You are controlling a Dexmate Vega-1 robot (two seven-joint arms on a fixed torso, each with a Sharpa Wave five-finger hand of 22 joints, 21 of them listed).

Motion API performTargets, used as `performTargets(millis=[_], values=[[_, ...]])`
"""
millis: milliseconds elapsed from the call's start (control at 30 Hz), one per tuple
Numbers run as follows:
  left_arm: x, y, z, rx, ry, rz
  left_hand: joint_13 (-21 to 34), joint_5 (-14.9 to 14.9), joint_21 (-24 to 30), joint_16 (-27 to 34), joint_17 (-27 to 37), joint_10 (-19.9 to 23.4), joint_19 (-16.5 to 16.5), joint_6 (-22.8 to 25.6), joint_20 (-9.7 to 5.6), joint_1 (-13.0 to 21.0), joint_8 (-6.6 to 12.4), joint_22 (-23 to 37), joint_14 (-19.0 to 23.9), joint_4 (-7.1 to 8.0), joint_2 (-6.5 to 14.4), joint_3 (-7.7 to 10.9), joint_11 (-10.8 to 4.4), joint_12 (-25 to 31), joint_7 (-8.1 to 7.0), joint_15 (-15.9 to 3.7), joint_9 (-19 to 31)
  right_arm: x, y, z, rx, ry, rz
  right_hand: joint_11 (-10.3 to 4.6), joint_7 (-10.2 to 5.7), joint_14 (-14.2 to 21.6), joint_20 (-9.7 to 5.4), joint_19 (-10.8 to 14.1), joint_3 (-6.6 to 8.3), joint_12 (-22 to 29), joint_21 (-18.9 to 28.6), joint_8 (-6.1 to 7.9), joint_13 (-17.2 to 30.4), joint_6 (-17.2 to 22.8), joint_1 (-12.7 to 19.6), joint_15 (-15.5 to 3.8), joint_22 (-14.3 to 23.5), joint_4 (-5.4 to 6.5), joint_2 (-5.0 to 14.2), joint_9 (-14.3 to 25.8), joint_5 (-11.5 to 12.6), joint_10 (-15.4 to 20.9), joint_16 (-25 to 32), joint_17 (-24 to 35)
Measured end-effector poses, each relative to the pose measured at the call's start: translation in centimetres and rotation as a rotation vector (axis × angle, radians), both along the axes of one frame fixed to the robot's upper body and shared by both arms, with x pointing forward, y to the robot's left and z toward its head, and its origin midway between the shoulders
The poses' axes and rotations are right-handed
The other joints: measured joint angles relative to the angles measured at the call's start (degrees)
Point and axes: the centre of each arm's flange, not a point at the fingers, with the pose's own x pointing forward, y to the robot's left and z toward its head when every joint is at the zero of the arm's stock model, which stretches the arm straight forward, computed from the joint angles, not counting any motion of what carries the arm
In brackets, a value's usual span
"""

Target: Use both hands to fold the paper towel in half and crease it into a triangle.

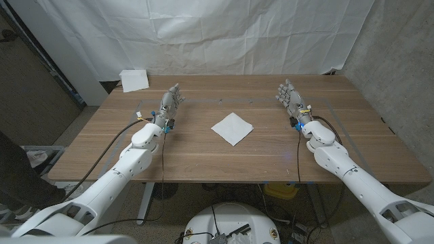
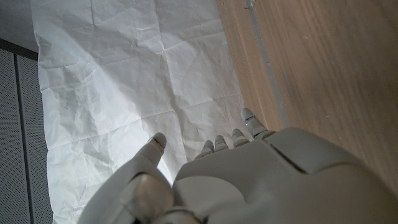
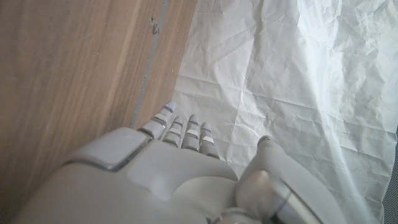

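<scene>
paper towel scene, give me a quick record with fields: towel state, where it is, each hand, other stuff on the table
towel state: paper towel lies unfolded, a single white square turned corner-on like a diamond
towel place: middle of the wooden table, between the two hands
left hand: holds nothing, fingers apart, above the table well clear of the towel
right hand: holds nothing, fingers apart, also clear of the towel
other: white stack of paper at the table's far left corner; white sheet backdrop behind
task progress: fold not yet begun

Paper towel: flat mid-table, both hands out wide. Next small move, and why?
Probably bring both hands inward toward the white square paper towel. It lies unfolded and untouched at the wooden table's centre, while the left hand and right hand hold nothing, well apart on either side.
</scene>
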Motion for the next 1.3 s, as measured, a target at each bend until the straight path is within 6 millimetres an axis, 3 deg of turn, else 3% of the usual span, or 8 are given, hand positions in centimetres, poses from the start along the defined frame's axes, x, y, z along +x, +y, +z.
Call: performTargets(millis=[167,367,433,567,700,967,1133,1300], values=[[0.1,0.2,0.0,0.032,-0.013,0.015,0.01,0.0,0.0,0.44,0.0,1.0,0.06,1.78,0.65,0.22,0.77,0.0,0.0,-0.19,0.22,0.34,0.75,0.52,-0.82,0.0,0.01,0.0,0.1,0.2,-0.012,-0.002,-0.007,-1.04,-1.63,-0.39,1.37,-0.38,0.29,-0.46,0.0,-0.28,0.0,-0.85,0.15,0.38,0.0,-0.29,0.15,0.0,0.0,-1.05,0.0,0.06],[-0.1,0.3,0.8,0.116,-0.07,0.049,0.01,0.0,-0.01,0.44,0.0,4.33,-0.06,5.72,1.38,0.23,1.47,0.0,-0.3,-0.73,0.23,0.87,1.32,1.31,-0.95,0.31,0.01,-0.2,0.2,0.1,-0.022,-0.008,-0.017,-0.96,-1.73,-0.63,1.67,-0.68,0.46,-0.68,0.0,-0.28,0.0,-0.95,0.37,0.62,0.1,-0.46,-0.08,0.0,0.0,-1.26,0.0,0.06],[-0.2,0.3,1.0,0.153,-0.088,0.061,0.01,0.0,-0.23,0.44,0.0,5.62,-0.04,7.73,2.85,0.51,1.79,0.0,0.08,-1.06,0.52,1.16,1.22,1.45,-0.79,0.7,0.01,-0.4,0.2,0.1,-0.026,-0.01,-0.021,-0.88,-1.73,-0.71,1.75,-0.77,0.53,-0.68,0.0,-0.28,0.0,-0.95,0.37,0.7,0.27,-0.53,-0.08,0.0,0.0,-1.34,0.0,0.06],[-0.4,0.1,1.4,0.212,-0.123,0.078,0.01,-0.21,-0.7,1.11,0.24,8.82,-0.05,12.15,6.52,0.51,2.11,0.24,3.13,-1.19,0.51,0.99,1.3,2.09,-1.15,3.73,0.09,-0.7,0.3,0.1,-0.034,-0.016,-0.031,-0.9,-1.7,-0.6,2.19,-0.33,0.52,-0.68,0.0,-0.28,0.0,-0.92,0.37,0.81,0.27,-0.53,-0.08,0.0,0.0,-1.32,0.0,0.06],[-0.8,-0.1,2.0,0.299,-0.176,0.108,0.23,-0.3,-0.72,1.72,0.26,11.35,-0.16,15.37,8.02,0.51,2.34,0.28,5.74,-1.38,0.52,1.18,1.22,2.53,-1.33,4.6,0.27,-1.3,0.2,-0.2,-0.051,-0.025,-0.052,-1.44,-0.35,0.25,2.48,-0.04,0.84,-0.23,0.0,0.0,0.0,0.46,0.57,0.38,0.27,-0.85,0.12,-0.01,0.0,0.25,0.0,0.06],[-1.5,-0.5,2.9,0.435,-0.246,0.14,0.27,-0.51,-1.17,1.72,0.53,13.75,-0.15,18.43,8.62,0.51,2.34,0.28,7.56,-1.54,0.52,1.34,1.03,2.93,-1.29,4.18,0.27,-2.9,0.0,-0.6,-0.1,-0.055,-0.117,0.16,0.62,3.73,1.95,1.93,1.4,0.71,0.42,0.71,0.0,3.79,1.19,1.43,0.27,-1.4,0.0,-0.01,0.0,4.24,0.84,0.05],[-1.8,-0.9,3.5,0.519,-0.287,0.151,0.27,-0.5,-1.17,1.72,0.53,13.77,-0.15,19.01,8.6,0.5,2.34,0.53,8.8,-1.68,0.52,1.49,1.05,2.93,-1.52,2.94,0.27,-4.1,0.0,-1.0,-0.137,-0.076,-0.17,1.37,1.15,5.69,1.82,2.89,1.39,0.89,0.56,0.84,-0.01,5.87,1.19,2.23,0.26,-1.4,-0.01,0.04,0.0,6.28,1.32,0.33],[-2.1,-1.2,4.0,0.58,-0.316,0.155,0.27,-0.5,-1.17,1.72,0.53,14.07,0.08,19.21,7.12,0.5,2.34,0.53,8.63,-1.91,0.53,1.72,1.35,2.76,-1.32,2.66,0.27,-4.9,0.1,-1.4,-0.162,-0.091,-0.215,1.77,0.91,7.86,1.94,3.98,1.87,1.33,0.87,1.26,-0.01,7.33,1.19,2.21,0.26,-1.87,0.0,0.27,0.0,7.74,1.72,0.32]])
